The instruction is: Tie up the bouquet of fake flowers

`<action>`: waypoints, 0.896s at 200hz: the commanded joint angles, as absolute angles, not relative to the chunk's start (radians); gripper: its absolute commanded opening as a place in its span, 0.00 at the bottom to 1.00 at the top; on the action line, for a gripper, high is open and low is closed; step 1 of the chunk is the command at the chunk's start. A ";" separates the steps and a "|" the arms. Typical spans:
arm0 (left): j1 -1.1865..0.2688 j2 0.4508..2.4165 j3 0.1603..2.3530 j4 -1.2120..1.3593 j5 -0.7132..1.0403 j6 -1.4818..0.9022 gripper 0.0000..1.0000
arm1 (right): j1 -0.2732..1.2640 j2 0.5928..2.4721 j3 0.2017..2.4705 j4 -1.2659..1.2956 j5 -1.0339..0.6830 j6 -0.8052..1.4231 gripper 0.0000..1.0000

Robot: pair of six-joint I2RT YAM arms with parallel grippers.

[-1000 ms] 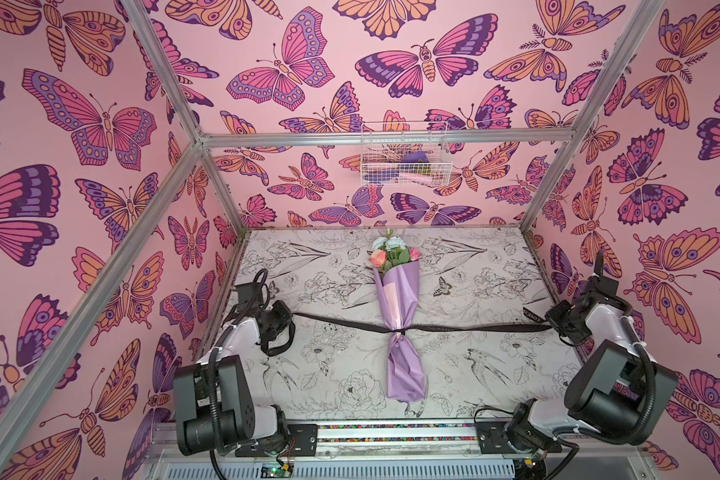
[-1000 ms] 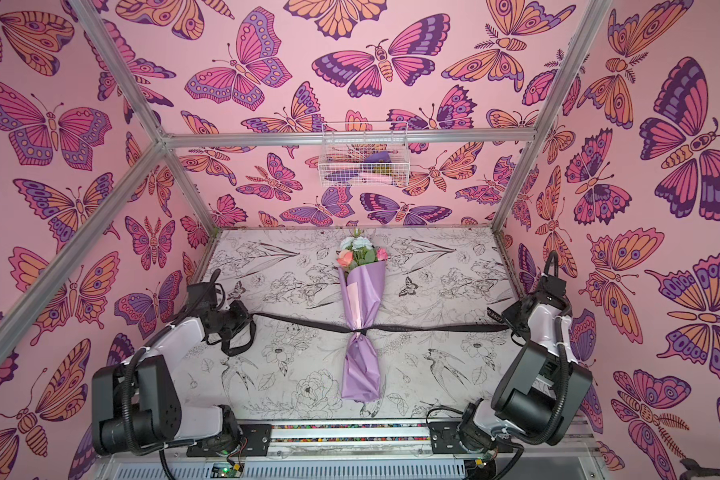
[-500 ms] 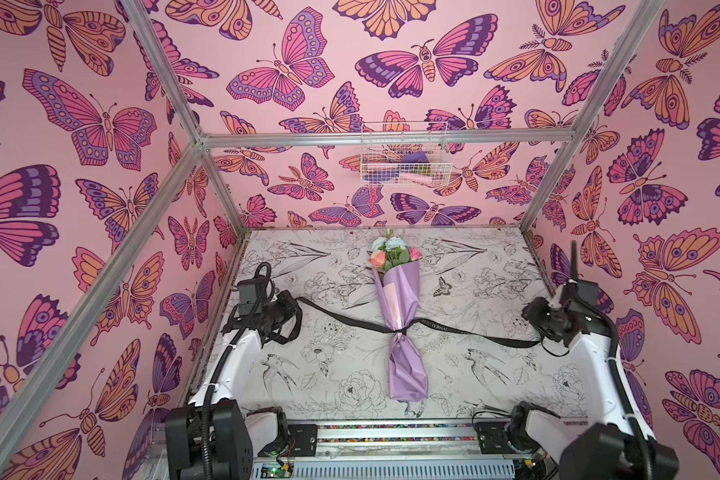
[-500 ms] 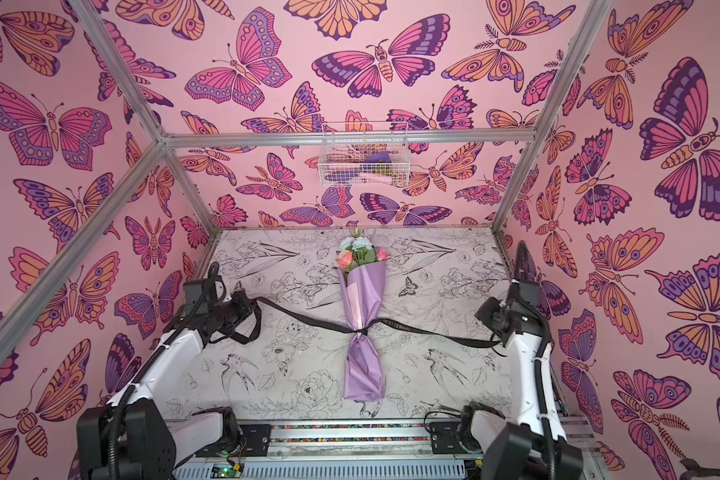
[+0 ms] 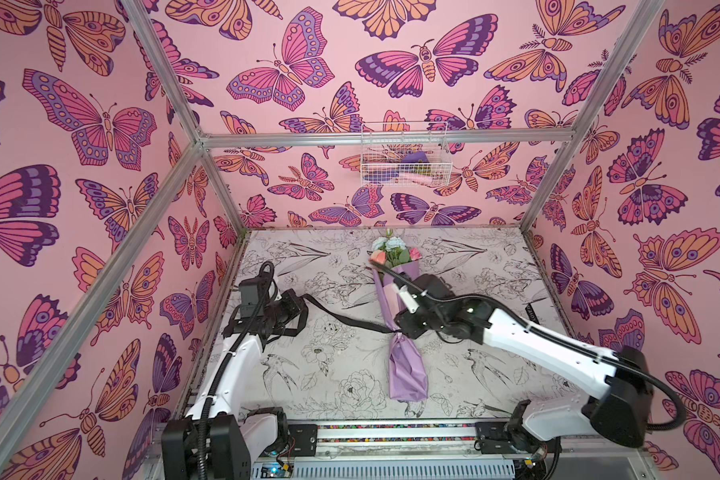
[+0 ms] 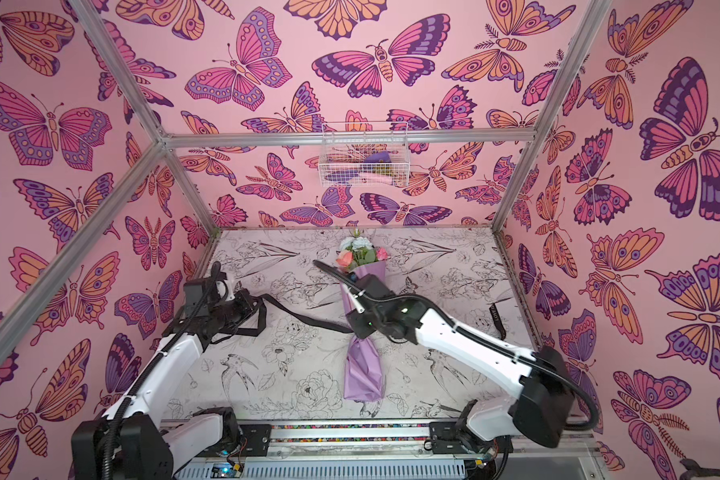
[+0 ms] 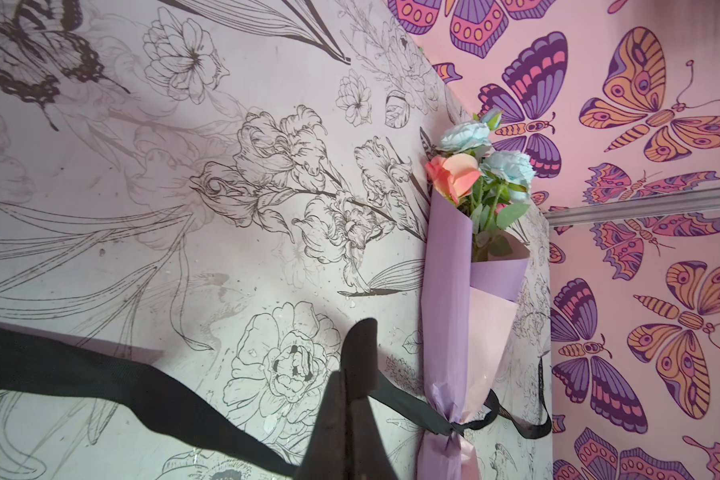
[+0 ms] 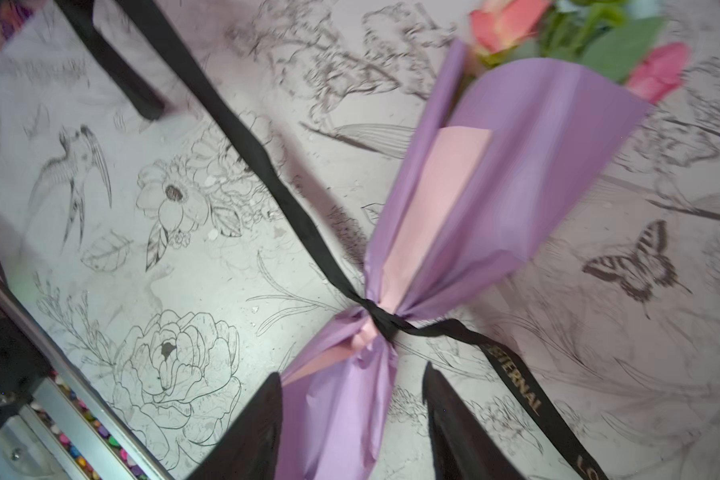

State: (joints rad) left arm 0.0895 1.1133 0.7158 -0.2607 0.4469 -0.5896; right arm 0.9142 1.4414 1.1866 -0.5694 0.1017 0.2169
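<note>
the bouquet point(image 8: 454, 216) lies mid counter point(image 5: 333, 374), long axis front edge to back, blooms backward, the right fingers point(image 8: 454, 432) part open, moving high above it, the left fingers point(image 7: 350, 440) pinching the ribbon point(image 7: 142, 386) leftward.

Smooth matt lilac-and-pink paper wrap on bouquet of fake flowers point(image 5: 408, 365); cloth-like petals, plastic-looking leaves. Black cloth ribbon point(image 8: 269, 172), slight sheen, gilt lettering. Matt printed sheet on table point(image 5: 495, 266), scuffed. Satin grey metal frame bars point(image 5: 287, 139). White-coated wire basket point(image 5: 404, 185). Glossy white plastic arm shells point(image 5: 537, 336).
</note>
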 commanded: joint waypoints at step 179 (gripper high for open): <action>0.075 1.034 0.757 -0.324 0.459 -0.586 0.00 | 1.083 2.107 1.575 -0.371 0.587 0.074 0.43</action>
